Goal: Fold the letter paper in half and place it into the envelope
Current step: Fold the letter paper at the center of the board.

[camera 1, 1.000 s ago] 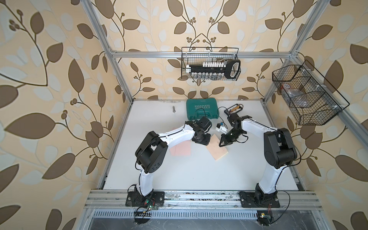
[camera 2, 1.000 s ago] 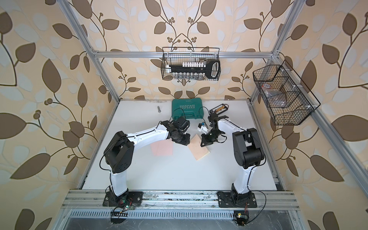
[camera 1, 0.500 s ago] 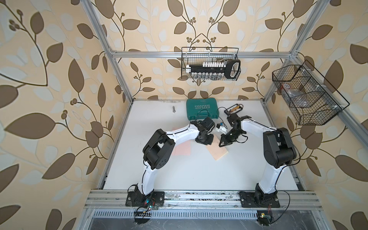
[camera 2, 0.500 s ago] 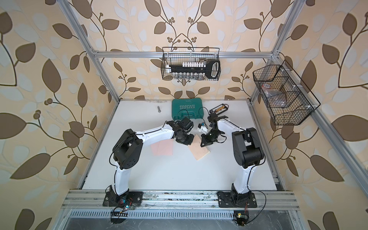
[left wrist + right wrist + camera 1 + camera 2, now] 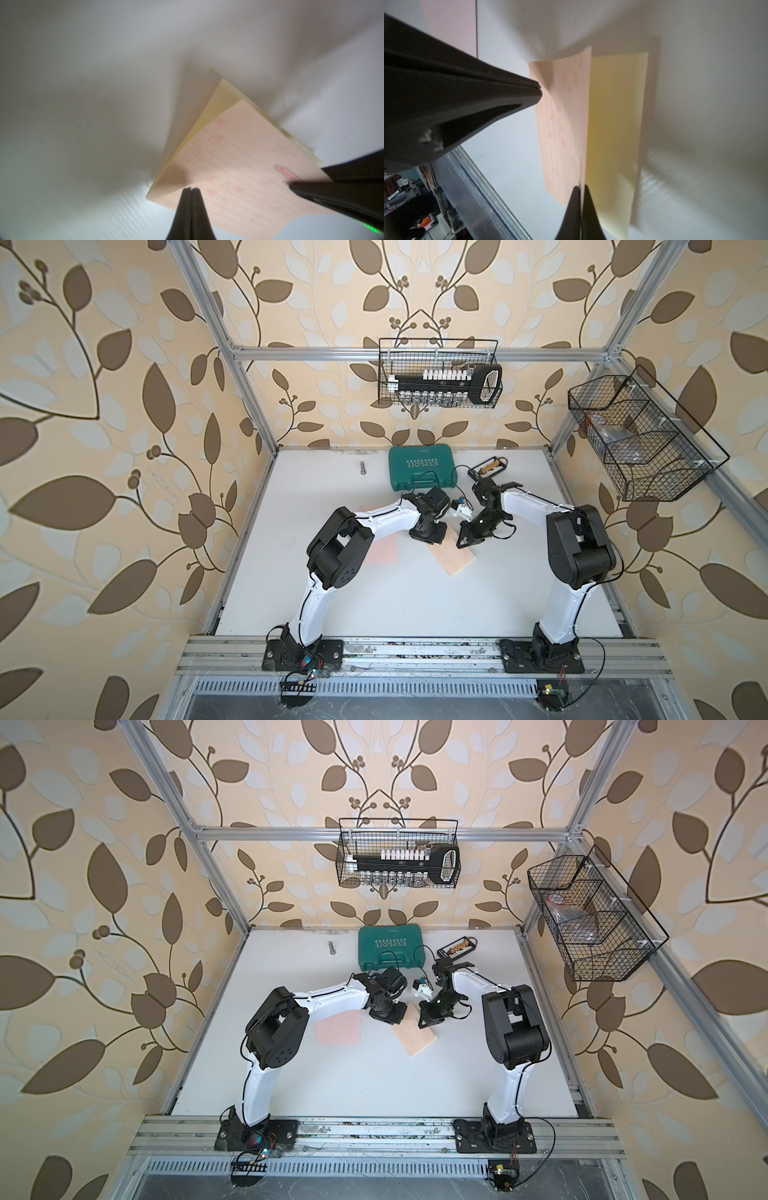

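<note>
The letter paper lies mid-table, tilted, with its lined peach layer raised over the pale yellow layer. My right gripper is shut on the raised layer's edge, which shows between its fingers. My left gripper is shut, its tips over the lined face near a corner; no paper shows between them. The pink envelope lies flat to the left, partly under the left arm.
A green tool case, a bolt and a small black bit holder sit at the back. The small white part between the wrists is the camera on my right gripper. Wire baskets hang on the walls. A metal rail runs along the front.
My left gripper has come down at the paper's corner and closed. The left elbow swung right. The right gripper stays shut on the paper.
</note>
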### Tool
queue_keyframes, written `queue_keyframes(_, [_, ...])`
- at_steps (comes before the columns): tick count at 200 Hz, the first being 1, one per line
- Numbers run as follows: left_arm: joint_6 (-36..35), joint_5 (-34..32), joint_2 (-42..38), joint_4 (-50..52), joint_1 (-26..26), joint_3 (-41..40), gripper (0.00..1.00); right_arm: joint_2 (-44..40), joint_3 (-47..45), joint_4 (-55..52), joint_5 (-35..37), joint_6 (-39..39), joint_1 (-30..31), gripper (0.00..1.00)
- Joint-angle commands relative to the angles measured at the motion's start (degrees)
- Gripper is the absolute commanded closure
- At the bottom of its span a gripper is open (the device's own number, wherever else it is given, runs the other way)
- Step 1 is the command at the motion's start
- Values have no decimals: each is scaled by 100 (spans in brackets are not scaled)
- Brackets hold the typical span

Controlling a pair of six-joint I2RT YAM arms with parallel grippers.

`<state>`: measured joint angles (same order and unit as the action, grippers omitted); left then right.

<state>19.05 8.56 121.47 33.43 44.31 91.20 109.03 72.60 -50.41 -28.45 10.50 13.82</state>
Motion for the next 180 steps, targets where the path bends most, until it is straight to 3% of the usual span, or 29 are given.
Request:
queue_keyframes(1, [-207, -74, -1, 116, 42, 10, 100, 138, 44, -105, 50, 30, 32, 100])
queue_keyframes(180, [-492, -399, 85, 335, 28, -408, 100, 385, 426, -304, 303, 65, 57, 100])
